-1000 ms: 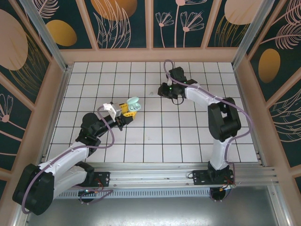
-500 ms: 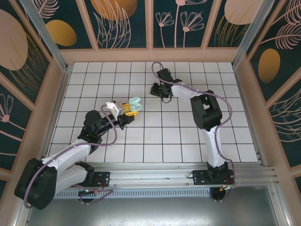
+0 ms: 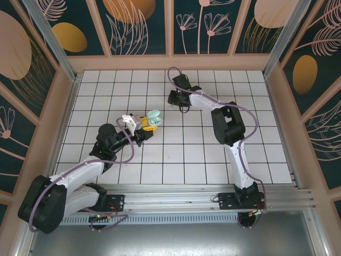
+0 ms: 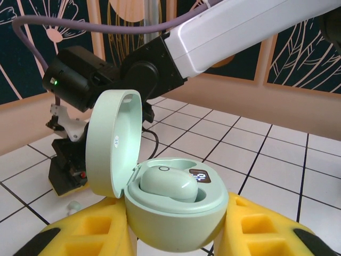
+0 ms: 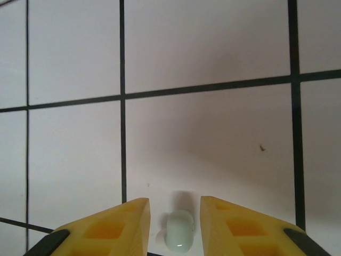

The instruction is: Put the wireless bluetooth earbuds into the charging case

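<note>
My left gripper (image 3: 145, 124) is shut on the open mint charging case (image 3: 153, 118), holding it above the tiles left of centre. In the left wrist view the case (image 4: 176, 205) sits between my yellow fingers (image 4: 80, 234) with its lid tipped up to the left. One mint earbud (image 4: 168, 183) is seated in it beside a small lit display. My right gripper (image 3: 176, 98) points down at the far middle of the floor. Its view shows it open (image 5: 175, 201), with a second mint earbud (image 5: 178, 230) lying on a tile between the fingers, a gap on each side.
The white tiled floor (image 3: 213, 149) is boxed in by wooden walls (image 3: 170, 63) at the back and on both sides. In the left wrist view the right arm (image 4: 224, 26) stretches over and behind the case, its dark wrist (image 4: 80, 80) close to the lid.
My right gripper has moved left across the far tiles, closer to the held case. The left gripper and the case have barely shifted.
</note>
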